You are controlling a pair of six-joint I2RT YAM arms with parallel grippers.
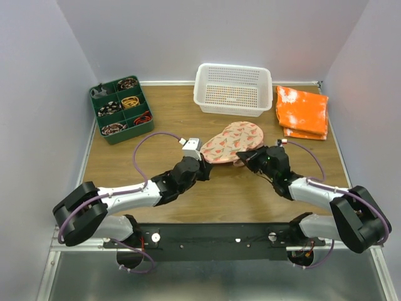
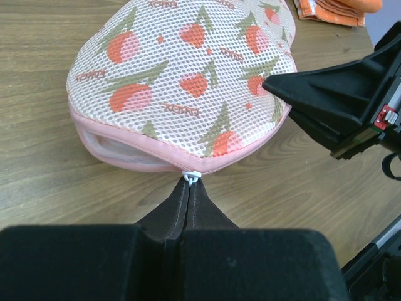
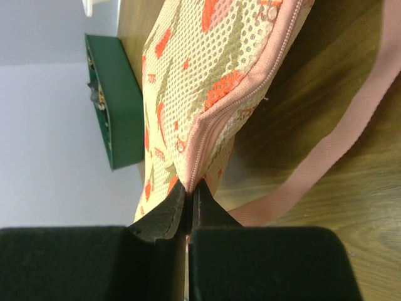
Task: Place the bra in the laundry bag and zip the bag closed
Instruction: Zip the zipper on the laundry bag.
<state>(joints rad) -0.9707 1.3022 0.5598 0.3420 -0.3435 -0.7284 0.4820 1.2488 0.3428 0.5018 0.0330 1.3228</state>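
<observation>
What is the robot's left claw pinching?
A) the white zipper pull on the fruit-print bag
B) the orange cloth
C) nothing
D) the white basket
A: the left gripper is shut on the white zipper pull at the rim of the laundry bag.

The laundry bag is a pale pink, bean-shaped mesh pouch printed with red-orange fruit and green leaves. A pink zipper band runs round its rim. In the top view it lies flat just right of frame centre, with its long axis running from lower left to upper right.

In the left wrist view the white zipper pull sits at the bottom-centre rim. Left of the pull the rim gapes and shows a white lining. Right of the pull the rim is closed.

In the right wrist view the visible zipper teeth are meshed. A pink strap trails from the bag toward the upper right.
</observation>
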